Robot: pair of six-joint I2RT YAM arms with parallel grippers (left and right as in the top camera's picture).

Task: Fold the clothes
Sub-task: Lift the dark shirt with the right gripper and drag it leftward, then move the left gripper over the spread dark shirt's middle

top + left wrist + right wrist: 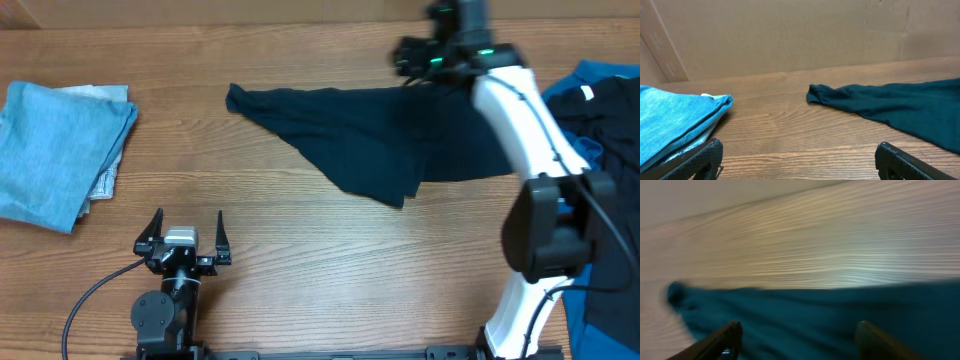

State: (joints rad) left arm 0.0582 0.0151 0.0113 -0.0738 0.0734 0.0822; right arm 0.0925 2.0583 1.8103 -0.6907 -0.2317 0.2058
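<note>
We see the dark navy garment [380, 130] in the upper middle of the overhead frame, its long axis running left to right, tapering to a tip at the left and widening under the right arm. Our right gripper [797, 327] is over its upper right edge, fingers wide apart and holding nothing, so it is much the nearer; the left gripper [190, 230] sits at lower left, also spread and empty, well apart. The folded light blue pile [55, 150] at far left and the blue heap [610, 90] at the right edge seem out of the way.
</note>
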